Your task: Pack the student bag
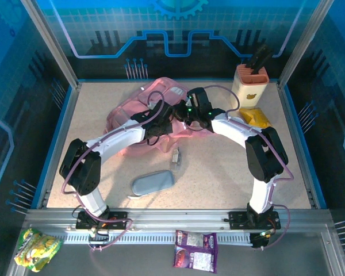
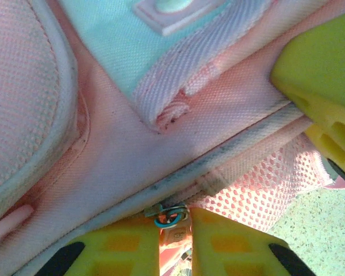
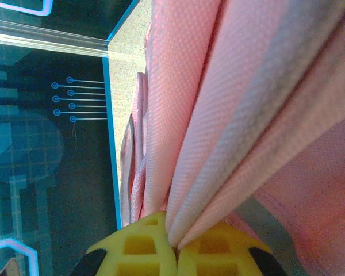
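The student bag is a large soft pink backpack lying at the back middle of the table. Both grippers meet at its right side. My left gripper is closing on the bag's zip pull, a small metal and blue ring with a tab, in the narrow gap between its yellow fingers along the zip seam of the student bag. My right gripper is shut on a fold of pink fabric, which fans upward out of its closed fingertips. One of its yellow fingers shows in the left wrist view.
A grey-blue pencil case lies on the near middle of the table, with a small pale object behind it. A holder with dark handles and a yellow packet sit at the back right. Snack packets lie in front of the rail.
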Robot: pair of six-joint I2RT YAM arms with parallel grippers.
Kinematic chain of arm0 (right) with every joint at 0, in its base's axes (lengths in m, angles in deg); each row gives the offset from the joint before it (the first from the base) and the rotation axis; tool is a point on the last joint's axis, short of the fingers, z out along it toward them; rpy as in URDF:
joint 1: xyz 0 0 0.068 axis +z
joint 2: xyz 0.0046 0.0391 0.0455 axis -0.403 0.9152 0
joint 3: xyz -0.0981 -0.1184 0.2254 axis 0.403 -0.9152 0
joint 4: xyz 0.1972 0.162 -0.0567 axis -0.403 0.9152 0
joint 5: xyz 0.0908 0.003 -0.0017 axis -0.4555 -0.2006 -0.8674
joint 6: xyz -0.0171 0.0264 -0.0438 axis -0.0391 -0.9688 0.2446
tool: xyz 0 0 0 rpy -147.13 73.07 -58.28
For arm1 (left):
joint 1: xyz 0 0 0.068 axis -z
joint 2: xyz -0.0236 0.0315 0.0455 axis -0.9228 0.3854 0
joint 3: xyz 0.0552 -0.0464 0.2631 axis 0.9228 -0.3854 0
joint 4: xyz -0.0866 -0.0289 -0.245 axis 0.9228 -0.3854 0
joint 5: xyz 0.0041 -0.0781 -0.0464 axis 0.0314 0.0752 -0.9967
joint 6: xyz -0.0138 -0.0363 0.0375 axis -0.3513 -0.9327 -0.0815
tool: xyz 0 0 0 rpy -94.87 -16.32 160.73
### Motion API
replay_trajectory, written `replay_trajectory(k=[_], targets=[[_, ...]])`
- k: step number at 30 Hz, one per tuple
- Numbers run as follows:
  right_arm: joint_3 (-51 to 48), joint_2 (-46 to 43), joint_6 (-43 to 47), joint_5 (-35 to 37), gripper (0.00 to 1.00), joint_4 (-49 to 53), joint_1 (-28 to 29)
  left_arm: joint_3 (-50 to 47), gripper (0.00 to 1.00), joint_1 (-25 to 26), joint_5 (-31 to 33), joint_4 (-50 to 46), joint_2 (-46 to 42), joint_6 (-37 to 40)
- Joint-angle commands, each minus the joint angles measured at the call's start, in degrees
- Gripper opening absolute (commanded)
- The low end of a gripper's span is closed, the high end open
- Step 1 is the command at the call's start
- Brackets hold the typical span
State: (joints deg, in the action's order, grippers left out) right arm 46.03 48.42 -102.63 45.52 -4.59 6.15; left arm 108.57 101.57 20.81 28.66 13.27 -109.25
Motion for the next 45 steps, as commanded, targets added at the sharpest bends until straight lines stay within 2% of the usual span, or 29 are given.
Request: replay_trajectory(k=[1, 3, 5, 11, 15, 20, 24, 26, 27, 31, 35, 45], targets=[[1.99, -2.15, 0.33, -3.06, 0.0, -5.05, -0.36, 2.83, 0.1, -0.84, 3.37, 1.42, -0.54, 4.0], [2.0, -2.05, 0.6, -3.1, 0.0, -4.88, -0.55, 2.08, 0.03, -0.91, 2.37, 1.7, -1.93, 4.39], [1.89, -1.92, 0.63, -3.4, 0.0, -5.05, -0.88, 1.36, 0.0, -0.94, 2.38, 1.02, -3.35, 4.17], [1.46, -1.75, 0.68, -4.12, 0.0, -5.29, -1.93, -0.62, 0.0, -2.69, -2.61, -3.06, -5.75, 3.52], [1.24, -1.5, 1.13, -4.37, 0.0, -5.09, -2.44, -3.37, 0.0, -4.25, -2.95, -6.24, -6.58, 2.85], [1.43, -1.25, 1.31, -5.24, 0.0, -5.01, -2.67, -8.2, 0.01, -6.3, -6.36, -7.2, -8.4, 2.38], [2.24, -0.74, 1.09, -5.6, 0.0, -5.55, -1.4, -9.04, 0.14, -6.84, -9.71, -0.88, -7.33, 4.29], [2.35, -0.56, 0.7, -5.89, 0.0, -5.96, -1.11, -8.86, 0.3, -6.97, -10.52, 3.02, -6.52, 5.37], [2.5, -0.44, 0.62, -6.11, 0.0, -5.97, -1.1, -8.16, 0.34, -6.85, -10.48, 4.01, -5.91, 5.87], [2.4, -0.67, 0.73, -6.22, 0.0, -5.89, -1.04, -7.02, 0.39, -6.67, -8.34, 8.31, -4.38, 8.16], [2.25, -0.76, 0.44, -6.35, 0.0, -6.24, -1.03, -6.92, 0.35, -5.44, -4.41, 11.33, -3.8, 10.09], [2.3, -0.67, 0.96, -6.86, 0.0, -6.69, -0.65, -8.85, 0.1, -4.83, 2.37, 12.63, -4.32, 10.28]])
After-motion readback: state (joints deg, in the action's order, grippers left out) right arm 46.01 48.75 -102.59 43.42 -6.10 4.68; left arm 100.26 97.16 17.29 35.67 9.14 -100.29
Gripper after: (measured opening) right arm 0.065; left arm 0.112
